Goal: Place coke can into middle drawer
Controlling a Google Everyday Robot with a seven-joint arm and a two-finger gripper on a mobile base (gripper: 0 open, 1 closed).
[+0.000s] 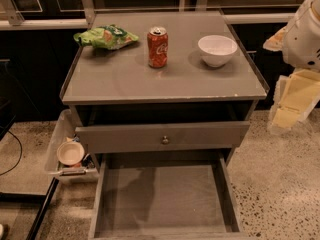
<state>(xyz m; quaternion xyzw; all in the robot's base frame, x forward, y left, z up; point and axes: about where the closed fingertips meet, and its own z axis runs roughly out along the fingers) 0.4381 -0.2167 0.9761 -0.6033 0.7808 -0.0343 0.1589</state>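
Claw [292, 101] at right edge, state unclear; coke can [157, 46] upright on cabinet top [125, 79], well apart.

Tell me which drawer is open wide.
The middle drawer, floor showing; the knobbed drawer front above is barely out. The gripper hangs right of the cabinet.

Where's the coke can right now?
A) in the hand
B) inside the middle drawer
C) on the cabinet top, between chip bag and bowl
C: the coke can stands upright on the cabinet top between the green chip bag and white bowl; the hand hangs apart at the right edge.
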